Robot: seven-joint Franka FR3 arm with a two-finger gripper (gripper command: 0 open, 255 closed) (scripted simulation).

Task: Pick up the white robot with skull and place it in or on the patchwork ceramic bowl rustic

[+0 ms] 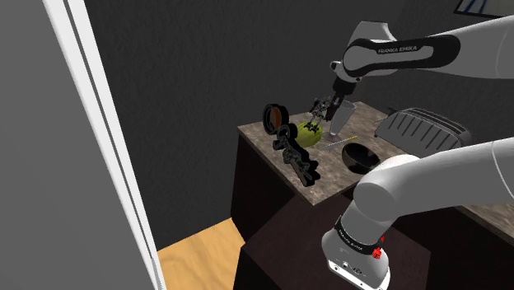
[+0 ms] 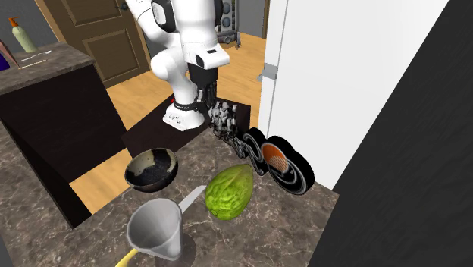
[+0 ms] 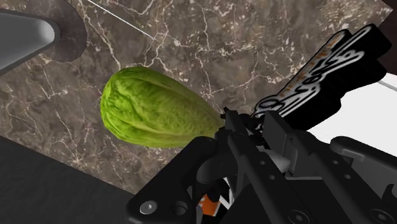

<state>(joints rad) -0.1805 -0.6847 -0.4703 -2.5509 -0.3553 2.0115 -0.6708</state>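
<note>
Above the dark marble desk (image 1: 329, 169), the black pincer (image 1: 326, 109) clasped the black-and-white toy robot (image 2: 222, 117) aloft; carrying stage, next seemingly a swing to the dark speckled bowl (image 1: 360, 155) lower right of it

Counts: toy robot (image 2: 225, 123) 1 | bowl (image 2: 151, 168) 1 | lettuce (image 2: 230, 191) 1 | funnel (image 2: 157, 227) 1 | black disc (image 2: 284, 165) 1 | toaster (image 1: 424, 128) 1 | bottle (image 2: 23, 34) 1

In the wrist view, the grey cup is running off the picture's edge. In the shoulder view, the arm (image 1: 428, 177) is covering part of the bowl (image 1: 356, 152) and the toaster (image 1: 424, 125). In the second exterior view, the grey cup is wholly in view.
</note>
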